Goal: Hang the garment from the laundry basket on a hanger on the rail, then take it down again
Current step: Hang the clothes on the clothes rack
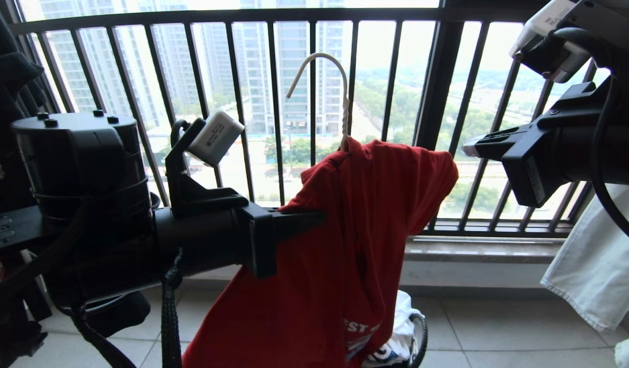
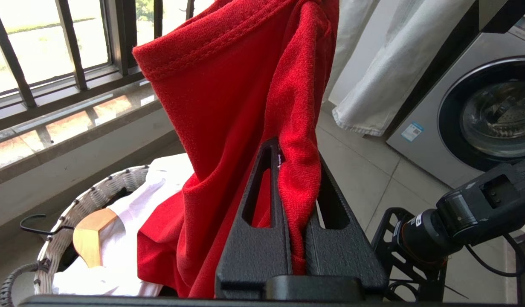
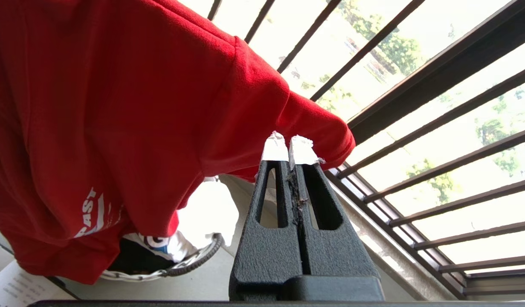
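The garment, a red T-shirt, hangs mid-scene on the hanger, whose hook stands free in front of the black railing, its hem hanging free above the laundry basket on the floor. The left arm reaches level from the near left, and the left gripper pinches a fold of the red cloth between nearly closed jaws. The right arm comes in higher from the right; the right gripper is pressed closed, empty, its taped tips just beside the shirt's right sleeve.
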